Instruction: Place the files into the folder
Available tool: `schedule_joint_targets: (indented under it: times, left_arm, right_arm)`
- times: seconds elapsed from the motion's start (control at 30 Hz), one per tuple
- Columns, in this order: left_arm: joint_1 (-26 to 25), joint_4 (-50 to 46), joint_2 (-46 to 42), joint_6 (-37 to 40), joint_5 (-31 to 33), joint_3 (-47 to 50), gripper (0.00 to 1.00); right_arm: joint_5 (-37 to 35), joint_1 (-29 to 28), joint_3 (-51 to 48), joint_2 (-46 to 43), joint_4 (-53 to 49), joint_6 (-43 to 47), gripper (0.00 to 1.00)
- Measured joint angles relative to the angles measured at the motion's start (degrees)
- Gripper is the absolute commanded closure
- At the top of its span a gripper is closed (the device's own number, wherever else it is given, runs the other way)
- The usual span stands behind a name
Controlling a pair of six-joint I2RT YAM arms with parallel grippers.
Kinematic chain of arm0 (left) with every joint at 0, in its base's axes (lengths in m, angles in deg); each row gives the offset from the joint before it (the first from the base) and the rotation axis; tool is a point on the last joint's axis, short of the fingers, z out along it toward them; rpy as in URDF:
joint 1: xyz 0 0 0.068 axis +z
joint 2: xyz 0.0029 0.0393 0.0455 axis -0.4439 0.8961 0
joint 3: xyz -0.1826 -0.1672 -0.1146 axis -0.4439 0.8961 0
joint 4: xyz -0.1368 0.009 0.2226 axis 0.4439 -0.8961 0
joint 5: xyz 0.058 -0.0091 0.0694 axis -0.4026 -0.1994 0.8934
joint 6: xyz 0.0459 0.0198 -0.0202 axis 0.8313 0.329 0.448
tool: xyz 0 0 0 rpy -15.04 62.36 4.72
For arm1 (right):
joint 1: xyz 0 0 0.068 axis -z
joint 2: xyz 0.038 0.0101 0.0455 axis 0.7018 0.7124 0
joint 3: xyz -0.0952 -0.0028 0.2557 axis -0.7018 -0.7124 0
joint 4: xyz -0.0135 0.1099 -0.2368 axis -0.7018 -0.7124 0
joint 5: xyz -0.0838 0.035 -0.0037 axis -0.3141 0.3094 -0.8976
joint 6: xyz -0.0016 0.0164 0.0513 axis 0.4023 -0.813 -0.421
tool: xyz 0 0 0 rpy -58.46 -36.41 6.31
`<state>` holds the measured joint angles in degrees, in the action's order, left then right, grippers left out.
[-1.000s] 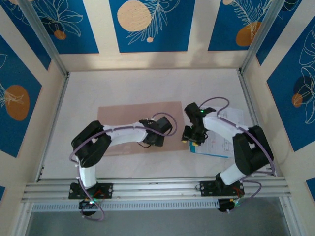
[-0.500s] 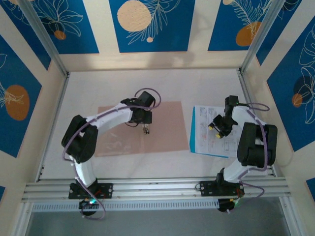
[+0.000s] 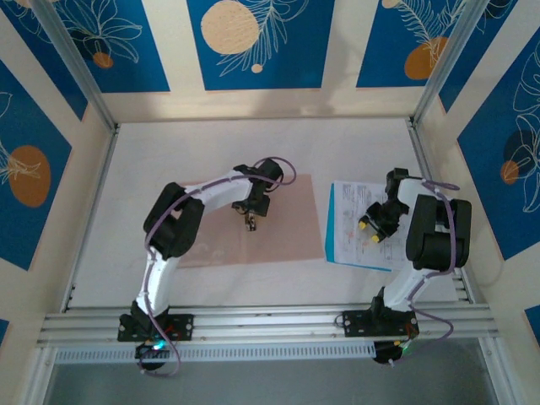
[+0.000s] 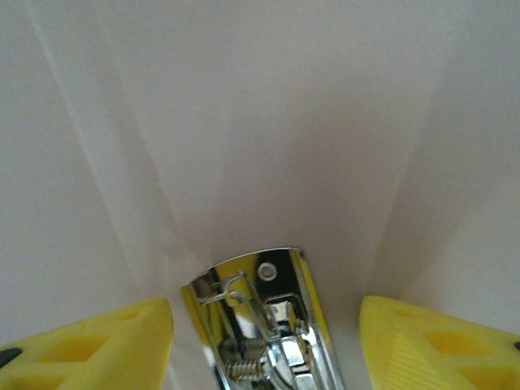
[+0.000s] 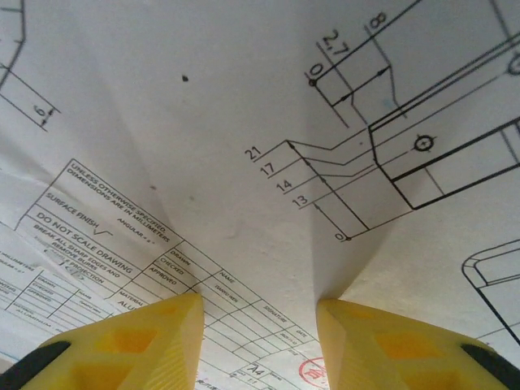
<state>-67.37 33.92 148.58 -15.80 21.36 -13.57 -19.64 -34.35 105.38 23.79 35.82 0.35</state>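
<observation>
White table (image 3: 253, 143). Files (image 3: 350, 245) lie at right, mid-depth: white sheets on a blue one. Top sheet is a line drawing reading "DO NOT SCALE DRAWING", "SURFACE FINISH", dims 21, 17, 14, 13. R gripper (image 5: 258, 301) spread, tips on paper. Pinkish-brown folder (image 3: 295, 228) just left of files, flat, plain. L gripper (image 3: 251, 222) spread astride a metal clip (image 4: 260, 325).

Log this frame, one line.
left gripper open over metal clip on folder | right gripper open over files | files beside folder, not inserted
</observation>
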Motion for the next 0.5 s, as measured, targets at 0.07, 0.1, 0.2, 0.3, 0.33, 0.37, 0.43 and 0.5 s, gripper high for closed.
schedule_joint_targets:
  times: [0.07, 0.1, 0.2, 0.3, 0.33, 0.37, 0.43, 0.5]
  left_arm:
    - [-0.8, -0.6, 0.5, 0.2, 0.8, -1.0, 0.41]
    - [-1.1, -0.7, 0.6, 0.2, 0.8, -1.3, 0.41]
    - [-2.0, -0.9, 1.2, 0.1, 1.2, -1.9, 0.41]
    - [-2.4, -1.0, 1.6, -0.2, 1.2, -2.6, 0.41]
    - [-2.5, -1.0, 1.8, -0.4, 1.2, -2.8, 0.41]
    - [-2.6, -1.2, 1.9, -0.7, 1.2, -3.0, 0.41]
    - [-2.6, -1.1, 2.0, -1.2, 0.9, -3.2, 0.42]
    - [-2.7, -1.0, 2.1, -2.0, 0.5, -3.3, 0.42]
  right_arm:
    - [0.0, -0.8, 0.6, 0.6, -0.4, 0.0, 0.56]
    - [-0.1, -1.3, 0.8, 0.8, -0.5, 0.0, 0.56]
    - [-0.5, -3.2, 1.7, 1.4, -1.0, 0.0, 0.55]
    - [-0.6, -4.0, 1.8, 1.5, -1.0, 0.0, 0.54]
    - [-0.7, -4.2, 1.9, 1.5, -1.0, 0.0, 0.54]
    - [-0.8, -4.3, 2.0, 1.5, -1.0, 0.0, 0.53]
    - [-1.4, -4.9, 2.4, 1.7, -1.3, 0.0, 0.50]
    - [-2.2, -5.7, 2.8, 1.8, -1.6, 0.0, 0.49]
